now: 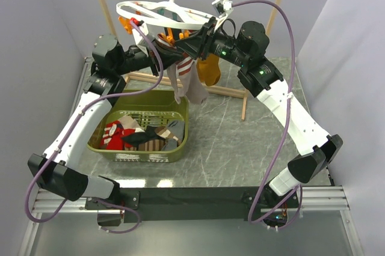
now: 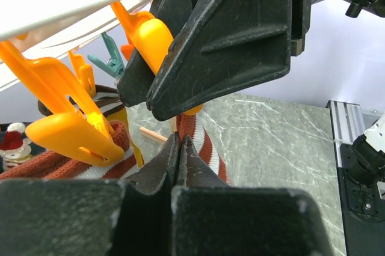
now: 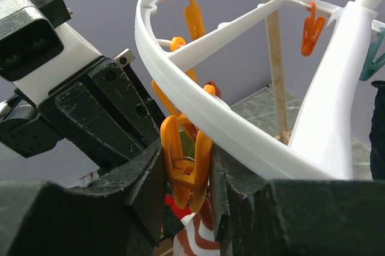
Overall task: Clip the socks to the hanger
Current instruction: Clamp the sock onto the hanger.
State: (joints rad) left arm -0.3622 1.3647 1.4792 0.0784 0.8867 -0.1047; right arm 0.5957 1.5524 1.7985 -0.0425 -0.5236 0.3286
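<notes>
Clipping a sock cuff
Our left end effector (image 2: 179, 148) grips the sock (image 2: 207, 148) under the hanger (image 3: 240, 130), above the table's far edge; right end effector (image 3: 186, 178) squeezes an orange clip (image 3: 180, 148). Next: seat cuff, release.

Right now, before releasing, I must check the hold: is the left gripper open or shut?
Shut. The left gripper has its fingers pressed together, pinching the striped sock cuff.
</notes>
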